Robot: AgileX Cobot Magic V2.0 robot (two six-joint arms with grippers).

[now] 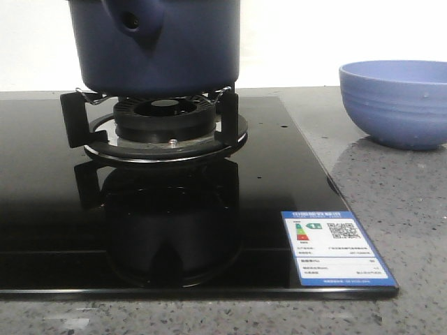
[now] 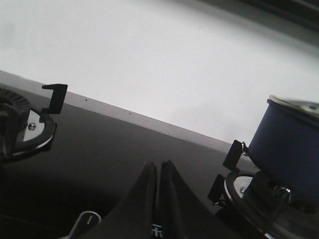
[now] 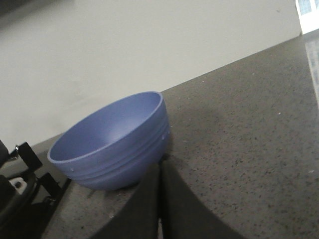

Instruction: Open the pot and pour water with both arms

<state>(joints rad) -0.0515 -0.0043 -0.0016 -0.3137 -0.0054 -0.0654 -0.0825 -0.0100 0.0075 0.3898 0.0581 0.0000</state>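
Navy pot (image 1: 160, 49) sits on burner grate (image 1: 154, 122) of black glass cooktop (image 1: 56, 209), side stub with round hole (image 1: 131, 22) facing the camera; metal lid rim (image 2: 299, 105) shows in left wrist view. Energy label sticker (image 1: 336, 248) on cooktop's front right corner. Periwinkle ribbed bowl (image 1: 397, 101) stands upright on grey speckled tabletop (image 1: 405, 209), right of the cooktop, apart from pot. Left gripper (image 2: 158, 174) fingers pressed together, holding nothing, over the glass. Right gripper (image 3: 159, 179) fingers closed, empty, just beside bowl.
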